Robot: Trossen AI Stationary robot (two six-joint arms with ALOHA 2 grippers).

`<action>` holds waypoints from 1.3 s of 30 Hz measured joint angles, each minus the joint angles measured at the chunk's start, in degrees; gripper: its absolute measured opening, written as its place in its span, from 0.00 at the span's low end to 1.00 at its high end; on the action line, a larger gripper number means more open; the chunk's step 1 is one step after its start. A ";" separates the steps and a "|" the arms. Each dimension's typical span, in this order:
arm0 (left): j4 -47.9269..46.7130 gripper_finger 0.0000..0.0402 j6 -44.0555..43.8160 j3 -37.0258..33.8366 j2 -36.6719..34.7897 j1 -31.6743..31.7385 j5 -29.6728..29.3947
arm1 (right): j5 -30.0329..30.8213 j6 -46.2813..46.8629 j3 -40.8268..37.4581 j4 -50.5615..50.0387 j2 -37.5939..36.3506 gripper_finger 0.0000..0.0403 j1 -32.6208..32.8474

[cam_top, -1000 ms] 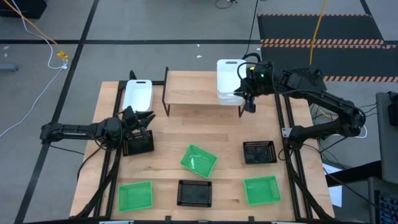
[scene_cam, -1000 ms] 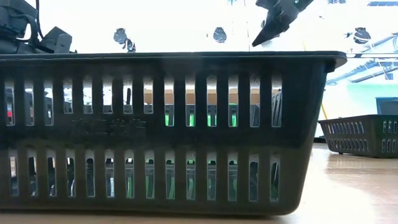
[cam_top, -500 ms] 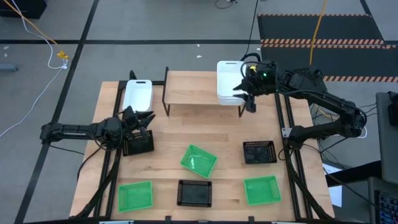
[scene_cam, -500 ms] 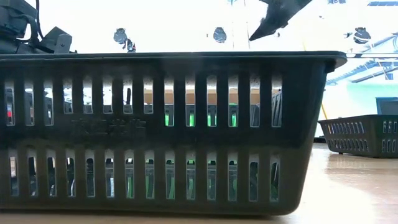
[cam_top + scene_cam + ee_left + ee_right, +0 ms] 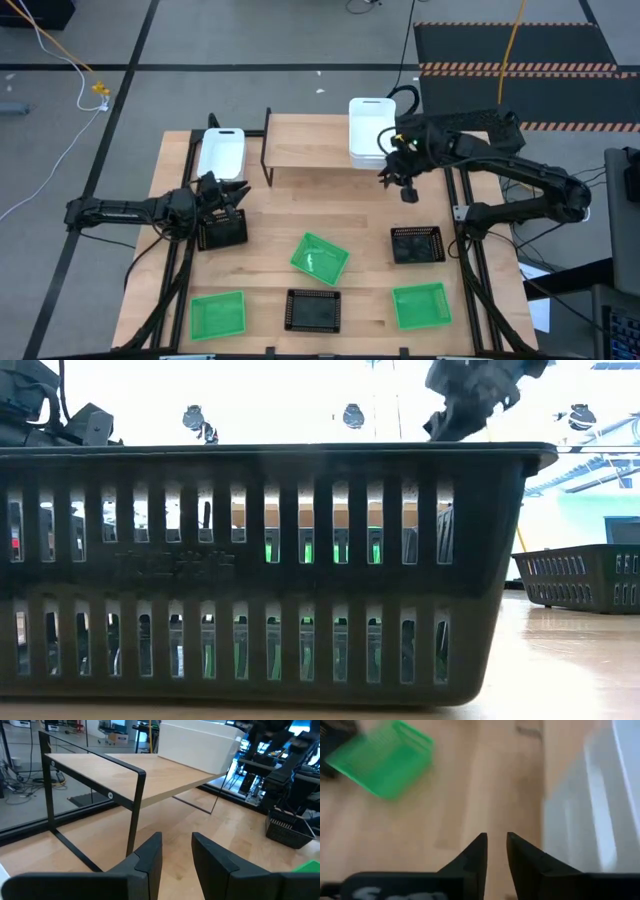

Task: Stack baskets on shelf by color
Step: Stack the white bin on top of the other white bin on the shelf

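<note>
Near edge of table: two green mesh baskets (image 5: 217, 314) (image 5: 420, 305) flanking a black mesh basket (image 5: 313, 310). Left gripper (image 5: 226, 196) over another black basket (image 5: 222, 232), fingers slightly parted, empty. Right gripper (image 5: 397, 181) beside the shelf (image 5: 310, 142), fingers nearly closed, empty. White baskets (image 5: 368, 130) stacked on the shelf's right end.

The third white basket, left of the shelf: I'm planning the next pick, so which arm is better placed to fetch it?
Probably the left. Its gripper hovers beside a black basket, just in front of that white basket. The right gripper sits across the shelf, by the white stack.
</note>
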 joint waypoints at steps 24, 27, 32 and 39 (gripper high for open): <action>0.44 0.26 2.14 -0.02 0.02 0.07 -1.13 | 9.62 -2.21 -0.28 7.24 -2.21 0.13 -0.20; 0.80 0.26 2.40 -0.02 0.00 0.07 -1.46 | 9.50 -2.19 -0.28 7.79 -2.21 0.13 -0.20; 0.84 0.26 2.59 -0.02 0.00 0.06 -1.55 | 9.18 -1.03 -0.28 9.90 -2.21 0.13 -0.17; 0.96 0.26 2.41 -0.02 0.00 0.04 -1.55 | 4.41 2.92 -0.29 9.01 -2.19 0.13 1.03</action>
